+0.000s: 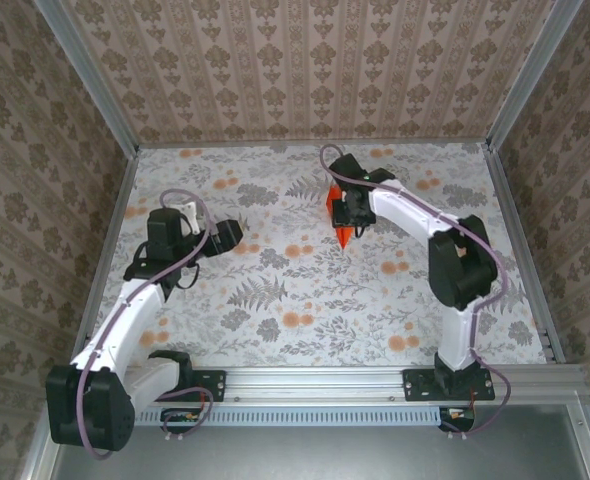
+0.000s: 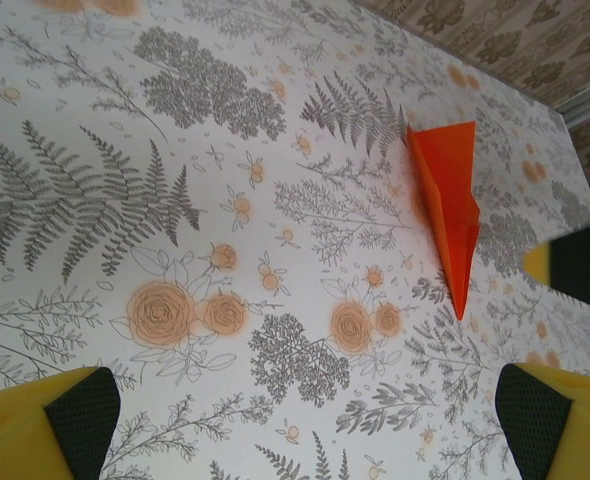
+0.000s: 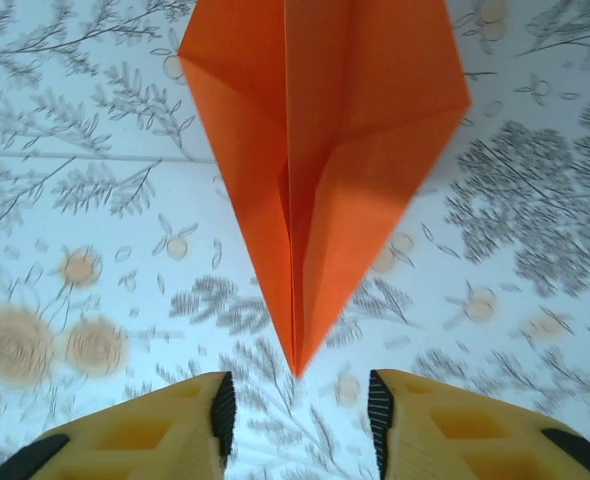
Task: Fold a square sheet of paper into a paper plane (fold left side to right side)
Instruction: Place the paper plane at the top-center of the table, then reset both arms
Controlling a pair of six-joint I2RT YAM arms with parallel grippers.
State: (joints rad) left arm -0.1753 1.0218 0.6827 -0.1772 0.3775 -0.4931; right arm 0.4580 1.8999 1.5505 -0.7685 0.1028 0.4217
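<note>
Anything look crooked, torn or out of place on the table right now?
Nothing torn or spilled. The paper plane lies on the table, its tip just beyond the right gripper, whose jaws stand apart, off it. One oddity: its two wing corners sit unevenly, so the folds look slightly lopsided.

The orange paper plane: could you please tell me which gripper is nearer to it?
Right. The right gripper is at the pointed tip of the paper plane, jaws apart just short of it; the left gripper is well away to its left.
</note>
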